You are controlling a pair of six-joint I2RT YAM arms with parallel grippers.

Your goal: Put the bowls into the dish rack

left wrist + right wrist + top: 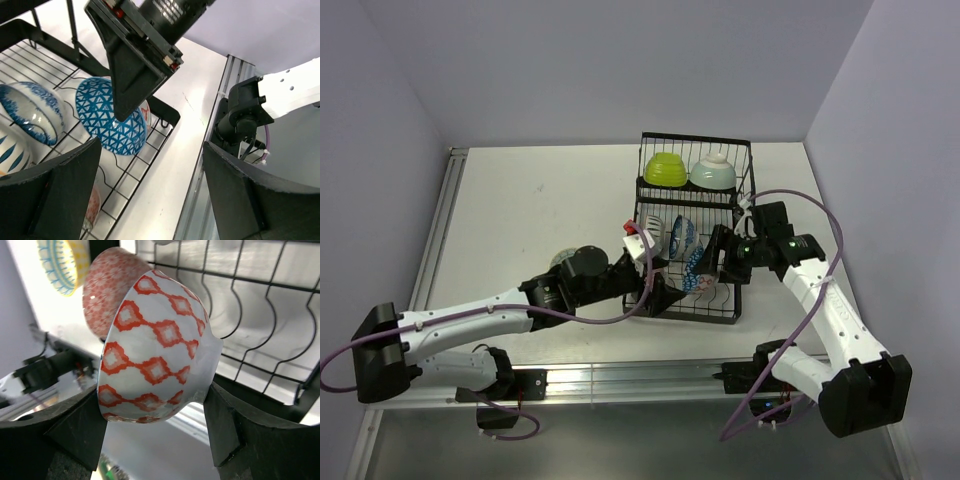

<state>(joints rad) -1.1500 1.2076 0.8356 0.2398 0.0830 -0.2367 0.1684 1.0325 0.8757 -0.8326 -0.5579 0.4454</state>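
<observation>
Walls (620, 60): pale lilac and bare, closing round the far and side edges of the table.
Table (540, 210): flat matte white, with a metal rail along its near edge.
Dish rack (695, 136): black wire, standing right of centre, its raised basket at the far end.
Right gripper (152, 400): clamped across the red-diamond bowl (155, 355), which is tipped on edge above the near slots, probably so it slips between the curved wires.
Left gripper (152, 145): spread wide with nothing in it, by the rack's near left corner.
Lime green bowl (665, 168), mint bowl (714, 173): side by side in the basket, seemingly rim down to drain.
Blue triangle pattern (95, 110): on the inside of the red-diamond bowl.
</observation>
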